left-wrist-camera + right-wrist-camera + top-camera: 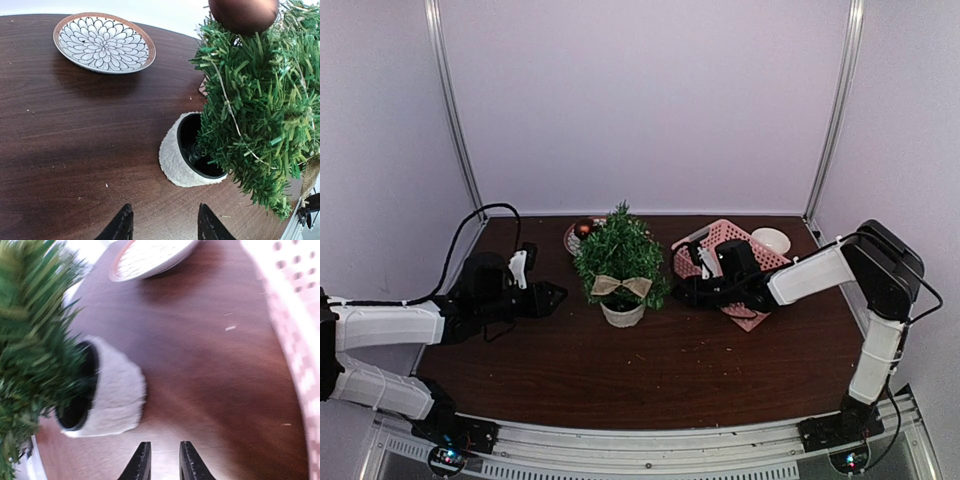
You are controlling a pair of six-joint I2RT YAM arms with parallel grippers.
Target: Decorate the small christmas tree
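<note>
- Top external view: the small christmas tree [619, 255] stands upright in its whitish pot [623, 314] about midway between the table's [670, 385] left and right edges, somewhat nearer the far edge. Its long axis runs straight up.
- A burlap bow [621, 287] sits low on its front, just above the pot.
- A brown bauble [243, 14] shows against the upper foliage in my left wrist view. I cannot tell whether it hangs there or lies behind.
- My left gripper [558, 295] is just beside the tree on its left, jaws parted and empty. The pot lies ahead and slightly right of these fingers [121, 226].
- My right gripper [683, 291] is just beside the tree on its right, jaws only narrowly parted, nothing between them. The pot lies ahead and to the left of these fingers [141, 462].
- So the tree sits between both grippers, and neither is clearly the nearer.
- A patterned plate [104, 42] lies behind the tree toward the far edge.
- A pink basket [745, 255] and a white bowl [771, 240] sit toward the far right corner, closest to my right arm. I judge that arm better placed to fetch the next ornament.
</note>
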